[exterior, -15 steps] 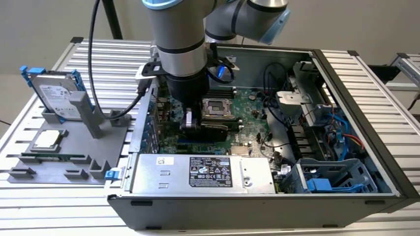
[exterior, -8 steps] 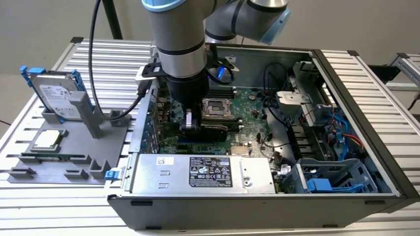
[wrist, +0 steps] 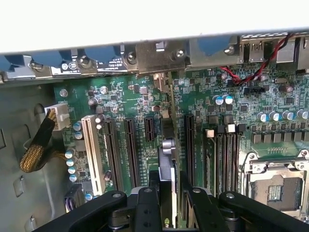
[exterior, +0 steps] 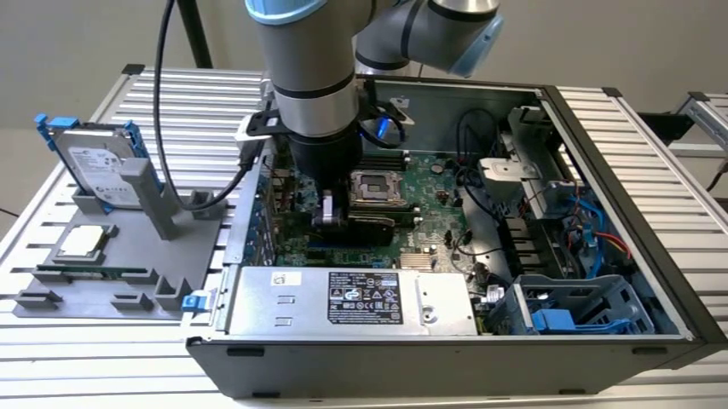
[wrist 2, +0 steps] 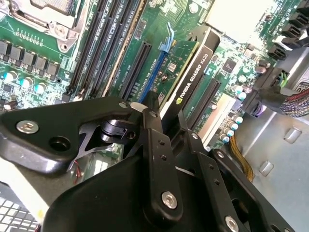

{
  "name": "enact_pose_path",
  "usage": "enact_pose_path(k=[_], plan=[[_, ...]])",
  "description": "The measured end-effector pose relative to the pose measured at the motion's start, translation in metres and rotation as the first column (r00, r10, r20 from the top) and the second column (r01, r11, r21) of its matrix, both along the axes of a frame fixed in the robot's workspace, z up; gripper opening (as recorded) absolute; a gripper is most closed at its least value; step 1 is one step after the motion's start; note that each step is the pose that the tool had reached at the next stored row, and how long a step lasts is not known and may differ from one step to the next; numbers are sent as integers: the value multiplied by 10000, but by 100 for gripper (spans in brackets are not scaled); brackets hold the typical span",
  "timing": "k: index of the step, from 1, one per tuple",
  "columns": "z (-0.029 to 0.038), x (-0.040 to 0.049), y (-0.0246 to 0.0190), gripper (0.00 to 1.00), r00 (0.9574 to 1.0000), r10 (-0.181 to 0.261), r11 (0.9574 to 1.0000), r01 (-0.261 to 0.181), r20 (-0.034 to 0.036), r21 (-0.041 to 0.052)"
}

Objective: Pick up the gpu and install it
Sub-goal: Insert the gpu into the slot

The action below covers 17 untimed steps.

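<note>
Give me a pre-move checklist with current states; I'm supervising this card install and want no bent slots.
1. Gripper shut on the gpu, the thin card with green board and black shroud: ok.
2. Card standing on edge over the green motherboard, among the long black expansion slots: ok.
3. Card edge lined up with one slot: cannot tell.
4. Silver end bracket toward the case's rear wall: ok.
5. Card fully seated: cannot tell.
6. Braided yellow cable bundle lies apart from the card: ok.
</note>
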<state>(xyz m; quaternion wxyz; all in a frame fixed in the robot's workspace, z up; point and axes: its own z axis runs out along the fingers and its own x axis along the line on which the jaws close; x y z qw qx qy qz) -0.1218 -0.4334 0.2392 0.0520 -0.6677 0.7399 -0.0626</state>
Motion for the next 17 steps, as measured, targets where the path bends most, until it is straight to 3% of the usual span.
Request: enact_pose_path(k=[6,17], plan=[[-62,-1,-1,0,10000,-1,10000,1,6,20],[-65,-1,2,0,10000,1,10000,-1,-1,39]])
